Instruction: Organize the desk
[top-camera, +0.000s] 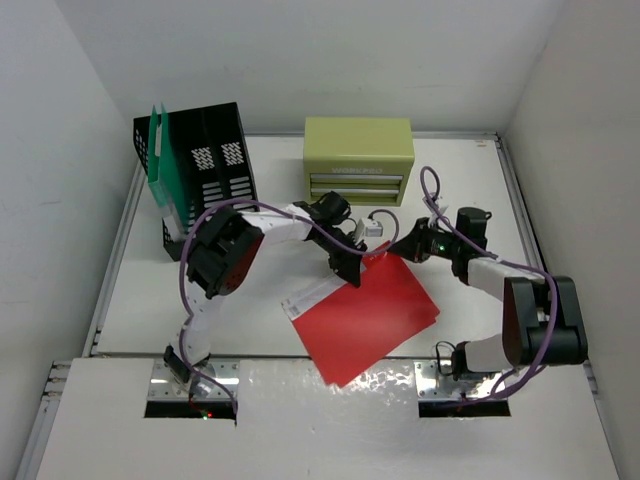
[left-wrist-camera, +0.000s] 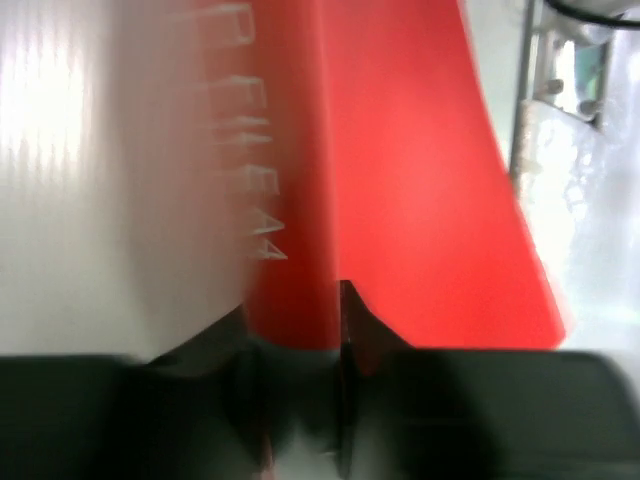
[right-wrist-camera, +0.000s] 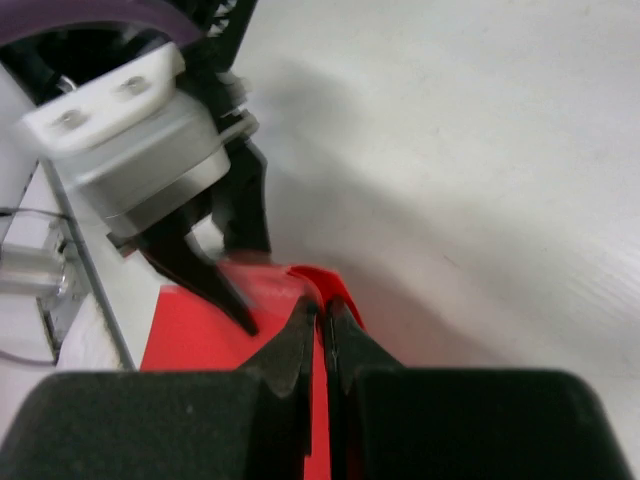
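Note:
A red folder (top-camera: 370, 315) is held tilted above the white desk (top-camera: 200, 320), with white paper (top-camera: 310, 297) sticking out of its left side. My right gripper (top-camera: 402, 250) is shut on the folder's upper edge; in the right wrist view the red sheet (right-wrist-camera: 190, 335) is pinched between its closed tips (right-wrist-camera: 322, 312). My left gripper (top-camera: 350, 272) straddles the same edge a little to the left. In the left wrist view a strip of the folder (left-wrist-camera: 420, 200) runs between its blurred fingers (left-wrist-camera: 295, 320), beside the white paper (left-wrist-camera: 120, 180). Whether they press on it is unclear.
An olive-green drawer chest (top-camera: 358, 160) stands at the back centre. A black slotted file rack (top-camera: 210, 160) with a green folder (top-camera: 160, 160) stands at the back left. The small white block in front of the chest is part of my left gripper. White walls enclose the desk.

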